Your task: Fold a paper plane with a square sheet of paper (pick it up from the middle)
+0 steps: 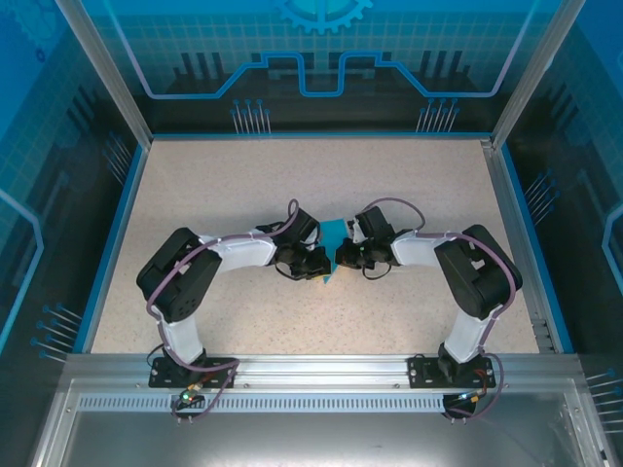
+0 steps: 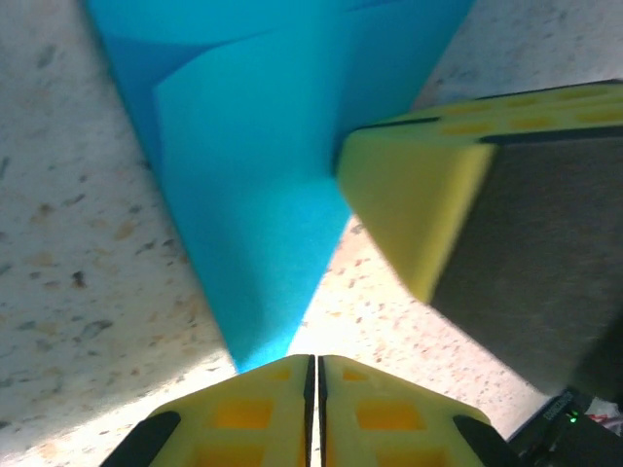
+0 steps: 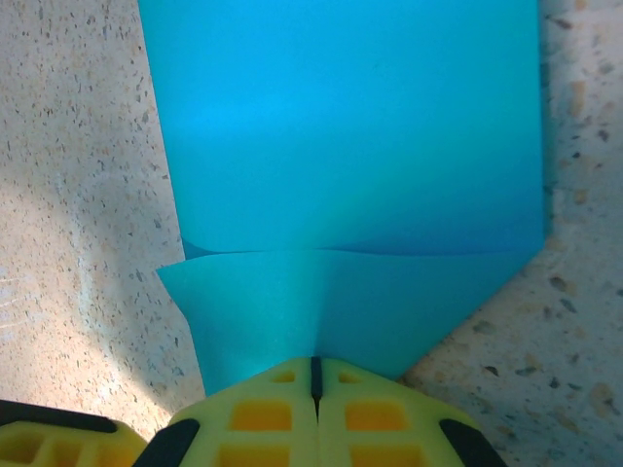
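Note:
The square sheet of paper (image 1: 334,236) is turquoise, partly folded, and lies on the table between both grippers. In the left wrist view the paper (image 2: 263,165) narrows to a point that ends just beside my left gripper (image 2: 314,360), whose fingers are slightly open with nothing between them. My right gripper (image 3: 314,362) is shut on the near edge of the paper (image 3: 350,136), where a folded flap (image 3: 321,302) shows a faint crease running into the jaws. The right gripper's yellow finger (image 2: 419,195) sits on the paper's right edge. From above, the left gripper (image 1: 321,265) and right gripper (image 1: 343,257) nearly touch.
The speckled beige table (image 1: 321,175) has a blue rim and blue panel walls (image 1: 321,58) around it. A metal rail (image 1: 321,368) holds both arm bases at the near edge. The left gripper's finger (image 3: 49,438) shows at the bottom left of the right wrist view.

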Controlling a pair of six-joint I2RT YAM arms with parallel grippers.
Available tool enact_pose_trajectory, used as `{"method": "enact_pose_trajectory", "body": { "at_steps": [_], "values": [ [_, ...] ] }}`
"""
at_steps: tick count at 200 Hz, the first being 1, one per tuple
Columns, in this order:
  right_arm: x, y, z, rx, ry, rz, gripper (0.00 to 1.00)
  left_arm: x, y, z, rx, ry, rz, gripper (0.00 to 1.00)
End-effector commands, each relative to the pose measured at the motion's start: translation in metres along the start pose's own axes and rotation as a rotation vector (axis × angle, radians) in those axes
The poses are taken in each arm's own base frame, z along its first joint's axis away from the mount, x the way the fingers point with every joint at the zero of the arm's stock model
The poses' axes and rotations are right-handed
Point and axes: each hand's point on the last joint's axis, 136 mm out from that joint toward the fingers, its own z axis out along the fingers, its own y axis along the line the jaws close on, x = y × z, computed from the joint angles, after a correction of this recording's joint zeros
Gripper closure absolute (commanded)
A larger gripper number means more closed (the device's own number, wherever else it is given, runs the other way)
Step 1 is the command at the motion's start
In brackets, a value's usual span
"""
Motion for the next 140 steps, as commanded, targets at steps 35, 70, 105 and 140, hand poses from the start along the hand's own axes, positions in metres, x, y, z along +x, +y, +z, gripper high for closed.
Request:
{"method": "enact_pose_trajectory", "body": {
  "at_steps": [35,70,105,140],
  "values": [
    [0.021,-0.026,0.007,0.101,0.072,0.061,0.95,-0.001,-0.001,0.011,-0.002,0.028,0.012,0.88],
    [0.023,-0.029,0.009,0.107,0.081,0.071,0.95,0.009,0.016,0.019,-0.03,0.058,-0.02,0.88],
    [0.024,-0.031,0.011,0.117,0.09,0.081,0.95,0.02,0.03,0.027,-0.056,0.093,-0.039,0.88],
    [0.024,-0.032,0.011,0.134,0.099,0.086,0.95,0.038,0.042,0.026,-0.081,0.148,-0.032,0.88]
  ]
}}
